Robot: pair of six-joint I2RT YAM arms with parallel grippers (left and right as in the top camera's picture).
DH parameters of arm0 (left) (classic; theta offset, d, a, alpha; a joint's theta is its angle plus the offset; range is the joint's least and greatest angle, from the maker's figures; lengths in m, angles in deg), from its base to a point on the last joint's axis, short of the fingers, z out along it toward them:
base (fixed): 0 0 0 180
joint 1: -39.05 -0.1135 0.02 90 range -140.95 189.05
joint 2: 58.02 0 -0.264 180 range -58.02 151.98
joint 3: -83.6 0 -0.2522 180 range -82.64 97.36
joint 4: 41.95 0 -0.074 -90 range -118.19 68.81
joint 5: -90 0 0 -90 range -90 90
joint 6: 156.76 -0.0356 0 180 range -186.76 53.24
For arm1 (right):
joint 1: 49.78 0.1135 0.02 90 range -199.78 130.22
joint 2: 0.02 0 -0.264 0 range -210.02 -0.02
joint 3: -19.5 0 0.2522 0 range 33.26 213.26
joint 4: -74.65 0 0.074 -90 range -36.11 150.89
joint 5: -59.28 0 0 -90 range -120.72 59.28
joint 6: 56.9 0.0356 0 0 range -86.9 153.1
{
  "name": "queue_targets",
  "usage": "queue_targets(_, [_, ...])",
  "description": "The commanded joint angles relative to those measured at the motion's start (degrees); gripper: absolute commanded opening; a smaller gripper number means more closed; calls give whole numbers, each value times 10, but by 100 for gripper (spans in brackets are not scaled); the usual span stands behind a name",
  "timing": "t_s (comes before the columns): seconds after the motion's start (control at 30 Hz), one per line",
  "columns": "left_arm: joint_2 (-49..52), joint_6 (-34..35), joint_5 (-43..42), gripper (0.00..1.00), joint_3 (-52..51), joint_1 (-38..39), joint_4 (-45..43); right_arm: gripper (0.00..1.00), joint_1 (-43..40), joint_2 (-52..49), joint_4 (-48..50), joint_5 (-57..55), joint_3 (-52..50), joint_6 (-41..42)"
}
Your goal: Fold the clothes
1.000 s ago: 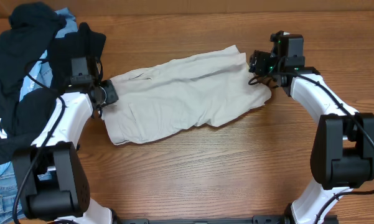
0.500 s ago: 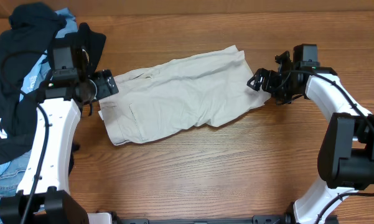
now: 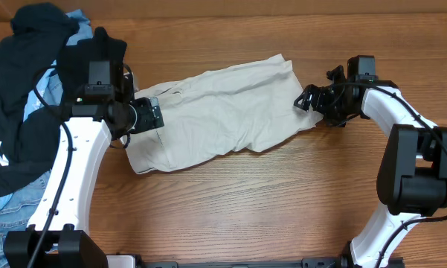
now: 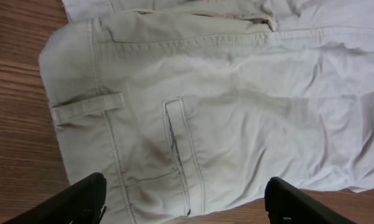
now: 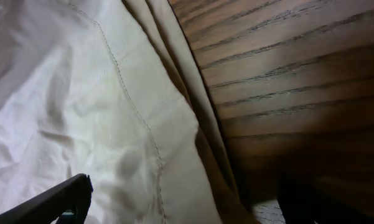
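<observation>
We are lining up the grab on the shorts [image 3: 223,112], which are lying crumpled but mostly spread on the table [image 3: 245,216], stretching between the two grippers. The left gripper [image 3: 150,115] is hovering over the waistband end with jaws spread wide and nothing held. In its wrist view the belt loop [image 4: 87,106] and slit pocket [image 4: 174,143] are lying just ahead of the fingers [image 4: 81,199]. The right gripper [image 3: 306,98] is sitting at the leg end, also spread and empty, and the folded hem [image 5: 208,149] is running up between its jaws with bare wood on its outer side. To do this well, we are judging that each side should be coming straight down on a stitched edge, waistband seam for the left and hem for the right. Both should be pinching every layer rather than the loose middle, so the cloth is lifting evenly and not bunching. The wrinkles ahead of the right gripper look likely to drag if only the top layer is caught. For room, open wood is lying on the base side of both grippers, and we think that is enough to bring one end over the other. The pile of dark and blue clothes [image 3: 18,97] is crowding the outer side of the left gripper, close to that arm, so we are favouring moves inward, away from it.
</observation>
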Motion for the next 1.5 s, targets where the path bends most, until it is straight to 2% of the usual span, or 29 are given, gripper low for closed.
queue_targets(0.0, [1, -1, -4, 84, 2, 4, 2, 97, 0, -29, -24, 73, -1, 5])
queue_targets(0.17, [1, -1, -2, 84, 2, 4, 4, 89, 21, -31, -26, 122, -1, 5])
queue_targets(0.2, [1, -1, -2, 84, 2, 4, 6, 80, 21, -31, -13, 122, -1, 6])
queue_targets(0.23, [1, -1, -2, 85, 2, 4, 9, 66, 21, -31, 3, 119, -1, 7])
queue_targets(0.27, [1, -1, -2, 85, 2, 4, 11, 61, 18, -31, 12, 105, -1, 13])
queue_targets(0.3, [1, -1, -2, 85, 2, 4, 12, 48, 15, -31, 16, 88, -1, 15])
queue_targets(0.33, [1, -1, -2, 85, 2, 4, 12, 27, 2, -30, 10, 35, -1, 38])
queue_targets(0.37, [1, -1, -2, 85, 2, 4, 12, 15, -15, -30, -6, -4, -1, 59])
queue_targets(0.43, [1, -1, -2, 84, 2, 4, 12, 4, -52, -30, -33, -26, -1, 71])
queue_targets(0.6, [1, -1, -2, 85, 2, 4, 4, 4, -178, -11, -70, -26, -1, 50])
queue_targets(0.67, [1, -1, -2, 84, 2, 4, 3, 4, -189, 9, -75, -24, -1, 29])
queue_targets(0.83, [1, 0, 4, 88, 2, 2, 2, 4, -166, 178, -96, -30, 0, -26])
queue_targets(0.93, [1, 21, 11, 90, 2, 2, -1, 4, -103, 271, -112, -31, 0, -75])
queue_targets(1.0, [1, 21, 11, 91, 2, 2, 0, 4, -17, 302, -114, -31, 0, -106])
queue_targets(1.07, [1, 21, 11, 91, 2, 2, 6, 4, 80, 303, -109, -35, 0, -130])
queue_targets(1.13, [1, 21, 11, 91, 2, 2, 12, 4, 214, 290, -101, -76, 0, -153])
queue_targets(1.27, [1, 21, 11, 92, 2, 2, 19, 4, 370, 239, -57, -125, 0, -155])
queue_targets(1.47, [1, 21, 11, 92, 2, 2, 19, 4, 442, 137, -27, -114, 0, -155])
